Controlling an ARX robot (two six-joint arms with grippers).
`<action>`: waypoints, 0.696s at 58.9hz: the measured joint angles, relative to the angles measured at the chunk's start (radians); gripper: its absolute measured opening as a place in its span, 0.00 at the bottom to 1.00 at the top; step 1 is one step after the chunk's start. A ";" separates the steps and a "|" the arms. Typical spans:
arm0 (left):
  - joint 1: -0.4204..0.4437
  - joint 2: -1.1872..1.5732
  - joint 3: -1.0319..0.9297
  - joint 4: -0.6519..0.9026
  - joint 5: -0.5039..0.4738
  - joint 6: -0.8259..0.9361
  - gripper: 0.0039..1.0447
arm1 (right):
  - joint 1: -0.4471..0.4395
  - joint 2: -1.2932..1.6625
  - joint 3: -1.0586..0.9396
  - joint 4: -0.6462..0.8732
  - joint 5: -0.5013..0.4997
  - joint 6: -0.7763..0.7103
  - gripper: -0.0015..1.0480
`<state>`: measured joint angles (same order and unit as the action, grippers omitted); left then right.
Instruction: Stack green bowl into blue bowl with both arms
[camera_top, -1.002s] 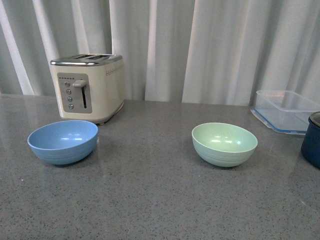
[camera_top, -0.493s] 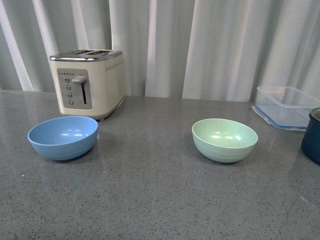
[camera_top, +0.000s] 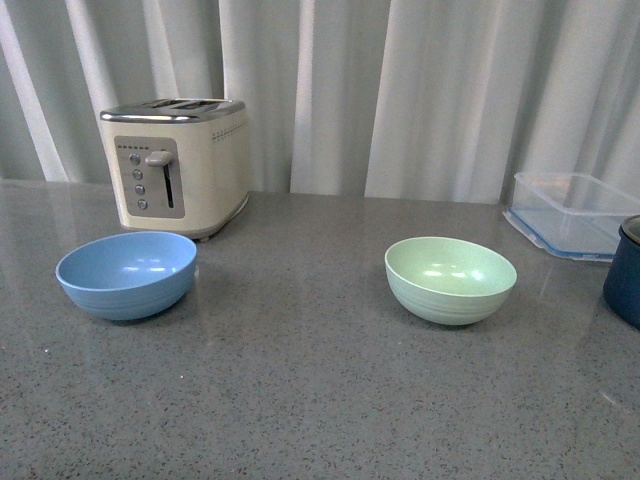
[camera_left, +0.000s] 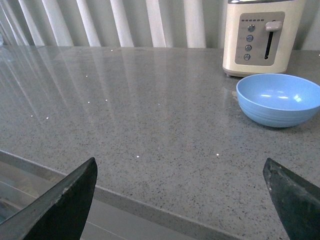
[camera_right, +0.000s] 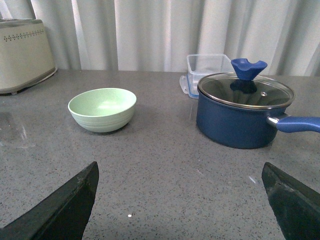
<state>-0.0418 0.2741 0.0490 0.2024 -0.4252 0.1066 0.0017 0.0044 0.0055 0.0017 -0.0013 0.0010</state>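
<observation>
The blue bowl (camera_top: 126, 274) stands upright and empty on the grey counter at the left, in front of the toaster. It also shows in the left wrist view (camera_left: 278, 99). The green bowl (camera_top: 450, 280) stands upright and empty at the right, well apart from the blue one. It also shows in the right wrist view (camera_right: 102, 109). My left gripper (camera_left: 182, 190) is open and empty, back over the counter's near edge, far from the blue bowl. My right gripper (camera_right: 180, 192) is open and empty over bare counter, short of the green bowl. Neither arm shows in the front view.
A cream toaster (camera_top: 176, 164) stands behind the blue bowl. A clear plastic container (camera_top: 570, 214) sits at the back right. A dark navy pot (camera_right: 244, 111) with a glass lid and a long handle stands right of the green bowl. The counter's front edge (camera_left: 150, 212) lies under my left gripper.
Between one second ago and half a second ago the front view shifted, so everything sits a little higher in the picture. The bowls have not moved on the counter.
</observation>
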 joint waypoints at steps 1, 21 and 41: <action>0.012 0.034 0.013 0.010 0.011 -0.001 0.94 | 0.000 0.000 0.000 0.000 -0.001 0.000 0.90; 0.137 0.657 0.435 -0.050 0.264 -0.248 0.94 | 0.000 0.000 0.000 0.000 0.000 0.000 0.90; 0.128 1.188 0.971 -0.260 0.372 -0.486 0.94 | 0.000 0.000 0.000 0.000 0.000 0.000 0.90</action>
<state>0.0860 1.4624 1.0203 -0.0578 -0.0532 -0.3794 0.0017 0.0044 0.0055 0.0017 -0.0017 0.0010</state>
